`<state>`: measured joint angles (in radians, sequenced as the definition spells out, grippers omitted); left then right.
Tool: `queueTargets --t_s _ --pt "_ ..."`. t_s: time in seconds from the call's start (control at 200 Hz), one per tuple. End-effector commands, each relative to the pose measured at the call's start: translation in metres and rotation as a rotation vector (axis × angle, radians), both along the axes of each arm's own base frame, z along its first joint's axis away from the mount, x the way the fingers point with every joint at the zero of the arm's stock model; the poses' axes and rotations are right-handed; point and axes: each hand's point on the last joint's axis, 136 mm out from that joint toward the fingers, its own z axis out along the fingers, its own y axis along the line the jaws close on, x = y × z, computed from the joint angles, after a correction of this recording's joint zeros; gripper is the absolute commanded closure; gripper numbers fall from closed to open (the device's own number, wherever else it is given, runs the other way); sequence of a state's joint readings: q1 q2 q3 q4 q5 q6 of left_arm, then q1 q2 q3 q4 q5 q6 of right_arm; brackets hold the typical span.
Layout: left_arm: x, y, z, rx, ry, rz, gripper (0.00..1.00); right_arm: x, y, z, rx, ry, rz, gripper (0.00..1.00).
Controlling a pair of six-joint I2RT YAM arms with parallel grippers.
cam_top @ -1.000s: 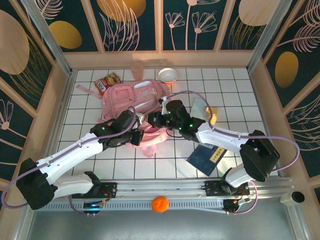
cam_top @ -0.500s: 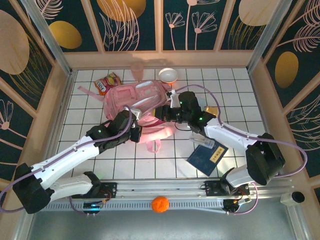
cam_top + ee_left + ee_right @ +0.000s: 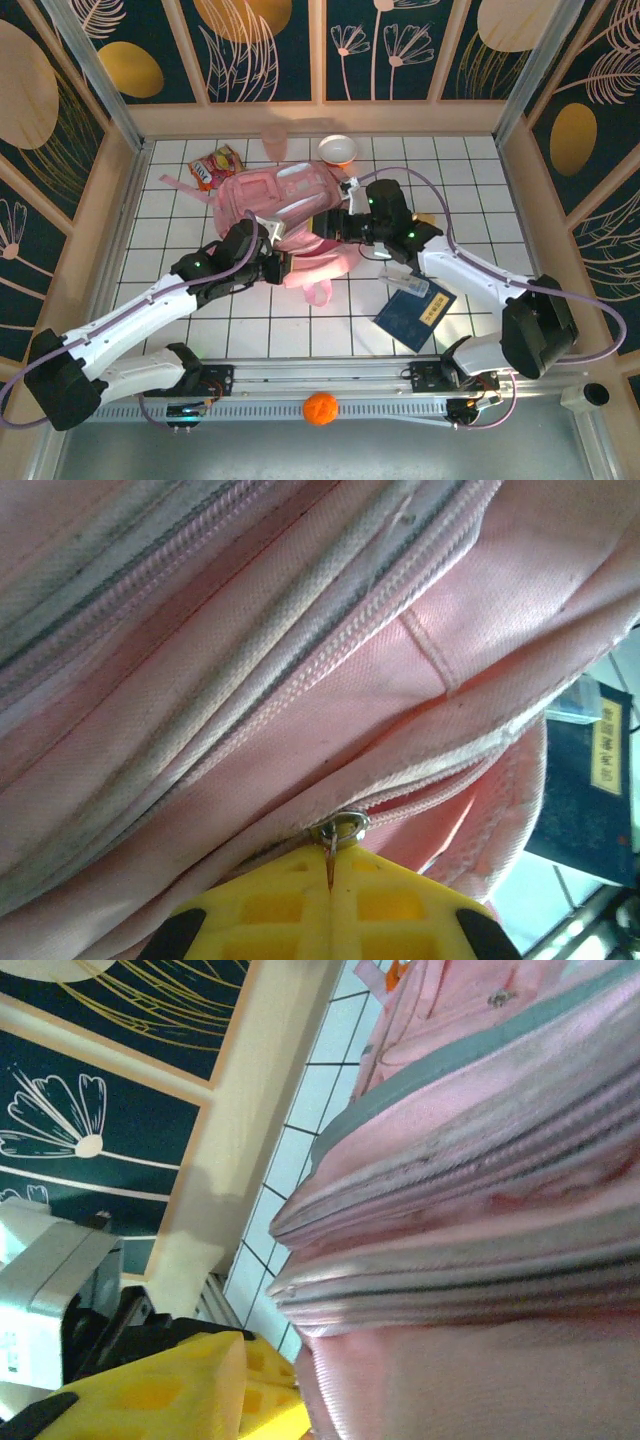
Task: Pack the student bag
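Two arms reach to the bag (image 3: 280, 200) in the top view. The bag lies flat on the table (image 3: 480, 200), a bit toward 11 o'clock from the middle. The left gripper (image 3: 272, 262) is at the bag's 6 o'clock edge. The right gripper (image 3: 335, 222) is at its 3 o'clock side, right against the cloth. A book (image 3: 415, 315) lies at 5 o'clock from the bag, not packed yet.

In the left wrist view, the yellow fingers (image 3: 270, 900) are squeezed tight on the little metal zip pull (image 3: 338, 830) at 6 o'clock. Pink cloth and white zips run above it.

In the right wrist view, one yellow finger (image 3: 170, 1385) sits at 7 o'clock, just beside the bag's folds. I cannot tell if this gripper is open or closed, or if it holds anything.

The zip pull is tiny and thin. A hard or crooked tug could make it slip out. The bag is soft too. If the right gripper has no hold, I think the whole bag could slide along and the zip would stay stuck.
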<state>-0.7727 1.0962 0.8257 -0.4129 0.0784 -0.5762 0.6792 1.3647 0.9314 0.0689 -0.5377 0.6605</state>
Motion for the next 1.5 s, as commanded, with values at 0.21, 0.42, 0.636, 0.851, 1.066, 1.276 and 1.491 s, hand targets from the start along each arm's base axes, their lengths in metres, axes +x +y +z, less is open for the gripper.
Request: queueTargets --t_s 0.21,0.42,0.636,0.851,1.066,1.276,1.491 --pt "-0.025 -0.035 -0.004 -0.285 0.207 -0.037 1.0 -0.031 -0.021 -0.014 -0.066 0.003 -0.169 0.38" --pt "-0.028 -0.043 0.003 -0.335 0.236 -0.059 1.0 -0.037 -0.038 -0.041 -0.023 0.15 -0.328 0.36" --pt "-0.035 -0.041 -0.015 -0.252 0.245 -0.121 1.0 -0.031 -0.031 -0.038 0.053 0.139 -0.351 0.36" --pt "-0.016 -0.013 -0.021 0.086 0.042 -0.219 1.0 0.002 -0.045 -0.015 0.056 0.045 -0.412 0.7" --pt "0.0 0.008 -0.02 0.272 -0.069 -0.234 1.0 0.022 -0.072 0.033 0.07 -0.078 -0.394 0.98" --pt "0.023 0.031 -0.016 0.403 -0.142 -0.117 1.0 0.023 -0.075 0.065 0.12 -0.132 -0.3 1.0" --pt "0.049 0.058 -0.005 0.433 -0.24 0.072 1.0 0.024 -0.079 0.093 0.154 -0.172 -0.219 1.0"
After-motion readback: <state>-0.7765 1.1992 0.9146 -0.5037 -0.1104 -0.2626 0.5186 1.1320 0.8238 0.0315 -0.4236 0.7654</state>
